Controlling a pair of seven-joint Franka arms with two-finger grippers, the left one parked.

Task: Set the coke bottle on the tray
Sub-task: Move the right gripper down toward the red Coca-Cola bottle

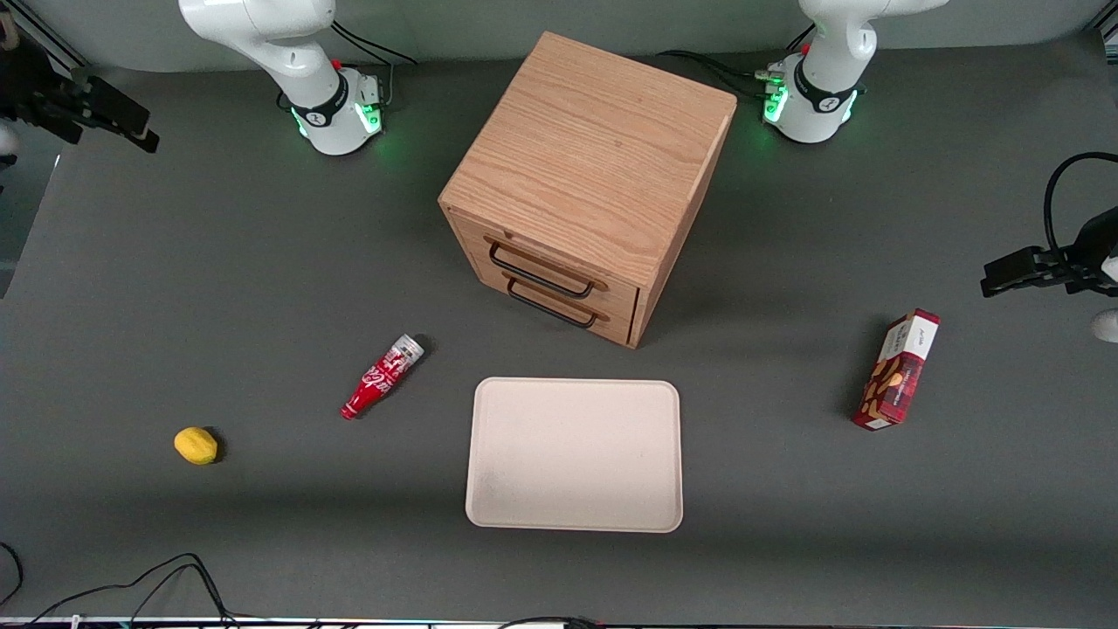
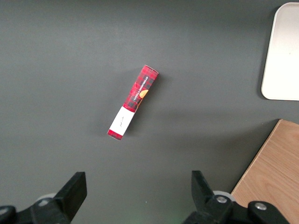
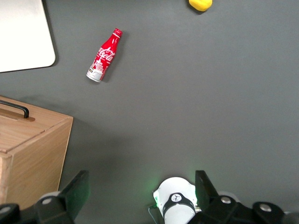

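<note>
**Item: coke bottle** point(image 1: 383, 376). Lying on its side on the grey table point(image 1: 262, 279), lower left of centre in the front view, silvery base end pointing up-frame, red neck pointing down-frame. It rests near the tray's short edge but apart from it, a strip of bare table between them. Nothing touches it.

**Item: tray** point(image 1: 574, 454). Cream, flat, lower centre of the front view, just in front of the wooden drawer cabinet point(image 1: 587, 175). Nothing lies on it.

**Item: gripper** point(image 1: 79, 109). Upper left edge of the front view, raised well clear of the table and well apart from the bottle. In the right wrist view the two fingers point(image 3: 77, 189) stand wide apart with nothing between them; the pincer is spread and holds nothing.

**Progress:** judged at the very start. Reaching, grasping, carrying and setting down all remain to be done.

**Other stock:** lemon point(image 1: 196, 445), lower left of the front view; red snack box point(image 1: 896, 369), right of the front view, toward the parked arm's end.

**Not fully visible:** the gripper is partly cut off by the frame edge in the front view; the tray shows only as a corner in both wrist views. The bottle's lettering can be read in the right wrist view.
</note>
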